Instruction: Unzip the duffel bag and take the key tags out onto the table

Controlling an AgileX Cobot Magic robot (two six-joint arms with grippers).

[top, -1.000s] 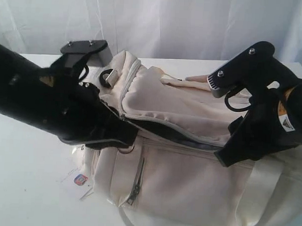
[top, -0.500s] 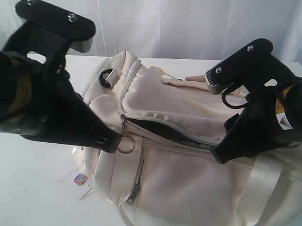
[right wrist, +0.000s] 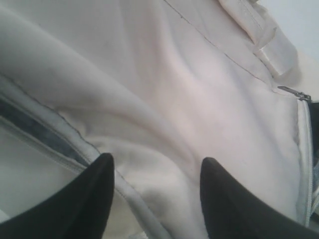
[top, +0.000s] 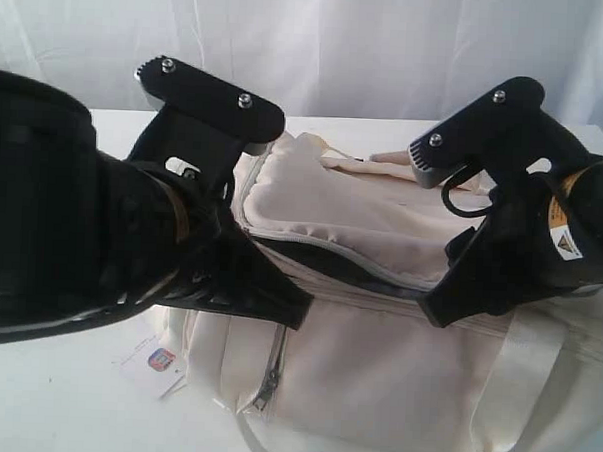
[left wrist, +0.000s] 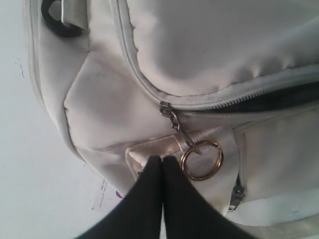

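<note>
Subject: cream fabric duffel bag (top: 375, 369) lying on the plain white worktop (top: 54, 395), with its top zip partly parted into a dark gap (top: 369, 274).
Left claw (left wrist: 162, 163): enters from 9 o'clock, its black tips pressed together.
What changed: within the last second this claw has swung in over the bag's end and snapped from partly apart to together.
Result: the round metal ring (left wrist: 202, 178) hanging from the zip slider (left wrist: 166, 108) lies just beside the tips, not between them, so the pull looks missed. The gap looks no longer than before.
Right claw (right wrist: 154, 186): comes from 3 o'clock, unchanged, its tips apart astride the folded top flap (right wrist: 164, 109).
Key tags: not visible, presumably inside the bag.
Bystander: white paper tag (top: 158, 364) at the bag's 8 o'clock.
</note>
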